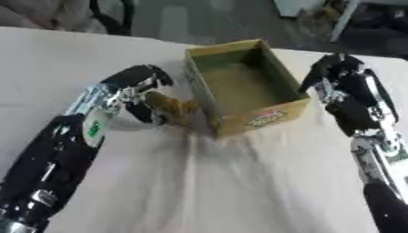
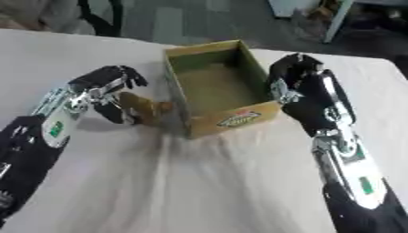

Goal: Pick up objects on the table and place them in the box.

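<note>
An open yellow-brown cardboard box [image 1: 280,116] stands on the white cloth at centre, its inside bare. A small tan-brown object [image 1: 170,105] sits just left of the box's left wall, and my left hand [image 1: 142,93] is curled round it from the left. My right hand [image 2: 296,86] is raised to the right of the box, clear of it, with its fingers curled.
The white tablecloth [image 1: 239,182] covers the table, with wrinkles in front of the box. Beyond the far edge lie dark floor, a white furniture leg [image 1: 343,20] and someone's clothing at the top left.
</note>
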`<action>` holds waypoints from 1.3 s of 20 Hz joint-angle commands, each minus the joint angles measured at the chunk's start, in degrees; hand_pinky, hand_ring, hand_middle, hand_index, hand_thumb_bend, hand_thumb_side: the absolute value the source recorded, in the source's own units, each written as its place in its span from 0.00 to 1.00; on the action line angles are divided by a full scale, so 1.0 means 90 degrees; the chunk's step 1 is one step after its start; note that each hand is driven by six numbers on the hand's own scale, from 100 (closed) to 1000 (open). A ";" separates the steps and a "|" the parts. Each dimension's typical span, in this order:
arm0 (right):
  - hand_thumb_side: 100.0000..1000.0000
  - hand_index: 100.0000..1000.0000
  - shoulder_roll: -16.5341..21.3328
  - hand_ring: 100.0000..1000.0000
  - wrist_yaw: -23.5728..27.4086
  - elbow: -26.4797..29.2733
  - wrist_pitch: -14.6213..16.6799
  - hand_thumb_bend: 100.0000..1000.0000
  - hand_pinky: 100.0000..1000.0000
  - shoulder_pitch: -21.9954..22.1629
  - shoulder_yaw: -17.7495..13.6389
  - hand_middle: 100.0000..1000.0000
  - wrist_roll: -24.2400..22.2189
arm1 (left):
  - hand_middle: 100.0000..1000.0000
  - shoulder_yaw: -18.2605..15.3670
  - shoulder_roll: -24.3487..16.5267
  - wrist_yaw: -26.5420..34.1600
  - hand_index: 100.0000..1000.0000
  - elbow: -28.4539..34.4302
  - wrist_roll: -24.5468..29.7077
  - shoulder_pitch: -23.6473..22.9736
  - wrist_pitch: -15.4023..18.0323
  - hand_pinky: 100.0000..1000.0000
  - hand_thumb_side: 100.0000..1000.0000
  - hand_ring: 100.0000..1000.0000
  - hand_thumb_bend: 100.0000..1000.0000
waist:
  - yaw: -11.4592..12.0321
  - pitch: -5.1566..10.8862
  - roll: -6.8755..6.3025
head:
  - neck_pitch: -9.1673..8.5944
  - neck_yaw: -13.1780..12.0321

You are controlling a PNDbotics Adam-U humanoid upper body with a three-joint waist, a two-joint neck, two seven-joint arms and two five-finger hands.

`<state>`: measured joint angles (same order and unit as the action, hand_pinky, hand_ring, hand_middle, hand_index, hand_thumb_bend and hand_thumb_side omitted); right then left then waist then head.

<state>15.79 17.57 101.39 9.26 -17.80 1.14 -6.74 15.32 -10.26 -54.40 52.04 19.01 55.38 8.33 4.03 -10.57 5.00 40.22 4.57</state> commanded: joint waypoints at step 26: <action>0.02 0.47 0.0050 0.40 0.0027 0.0083 0.0012 0.00 0.37 -0.0096 -0.0039 0.38 0.0036 | 0.00 -0.0117 0.0001 -0.0379 0.14 -0.0047 -0.1284 -0.0035 0.0162 0.08 0.10 0.00 0.00 | -0.0085 0.0072 -0.0005 | -0.0015 0.0005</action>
<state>15.52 17.70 101.39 9.32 -17.96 1.14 -6.64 14.27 -9.74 -58.42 49.85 8.74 53.89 9.82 3.30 -10.79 5.08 40.22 4.63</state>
